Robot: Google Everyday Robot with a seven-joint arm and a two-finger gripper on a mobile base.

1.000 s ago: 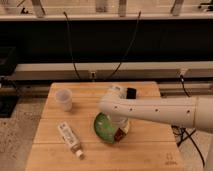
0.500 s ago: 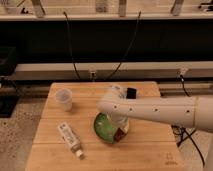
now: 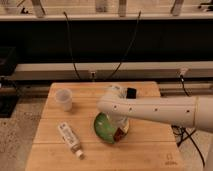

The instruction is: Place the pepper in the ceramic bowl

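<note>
The green ceramic bowl (image 3: 104, 127) sits on the wooden table (image 3: 150, 150), front of centre. My white arm reaches in from the right and covers the bowl's right part. My gripper (image 3: 120, 132) points down over the bowl's right rim. It is part open at the small dark red pepper (image 3: 118, 134), which shows at its tip, just above or at the rim. Whether the pepper touches the bowl, I cannot tell.
A translucent white plastic cup (image 3: 63, 99) stands at the back left of the table. A white tube (image 3: 69, 139) lies front left of the bowl. A small black rectangular object (image 3: 131, 93) sits at the back behind my arm. Cables hang behind the table.
My gripper has opened partway over the bowl, with the pepper still at its tip. Nothing else has moved.
</note>
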